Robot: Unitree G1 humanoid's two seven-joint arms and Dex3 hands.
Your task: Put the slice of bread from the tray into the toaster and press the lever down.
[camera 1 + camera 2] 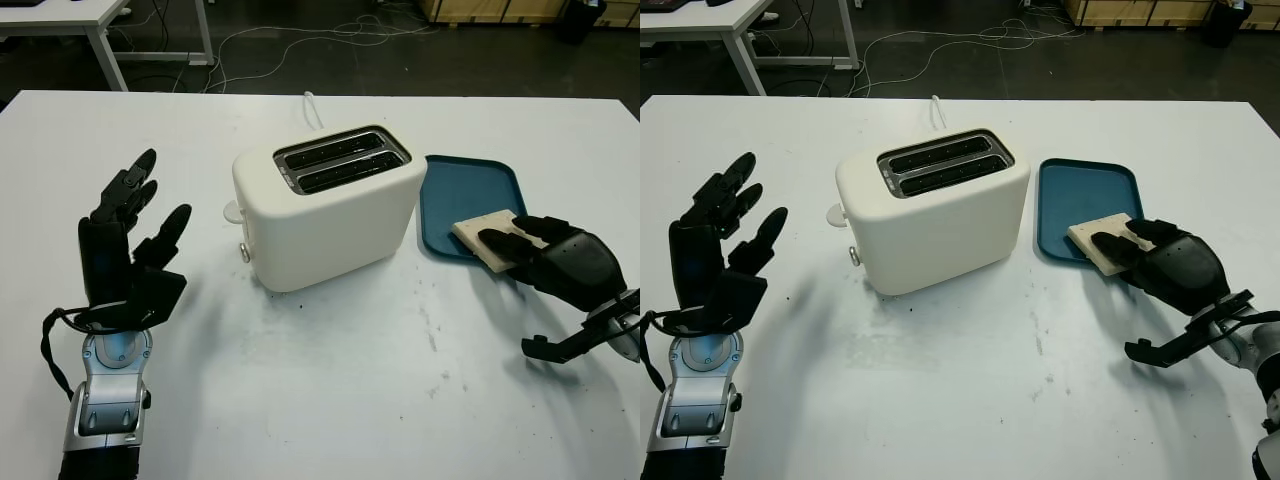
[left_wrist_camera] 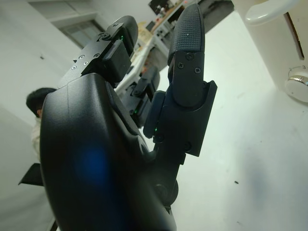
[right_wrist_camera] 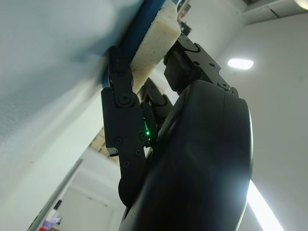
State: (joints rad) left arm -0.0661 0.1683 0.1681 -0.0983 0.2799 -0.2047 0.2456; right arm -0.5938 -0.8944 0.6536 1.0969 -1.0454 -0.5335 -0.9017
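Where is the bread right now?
The bread lies at the near edge of the blue tray, right of the white toaster, with the right robot hand closing on it.

Apart from the toaster's dial, you find no text, label, brand, number or sign to read in these views. The toaster [image 1: 325,205] shows you a plain cream shell with no lettering on its near face but small numbers around the dial on its left end. The blue tray [image 1: 462,195] to its right is unmarked, and so is the white desk [image 1: 330,400]. The black shell of the left hand [image 2: 91,163] carries screws and small green lights, but nothing written.
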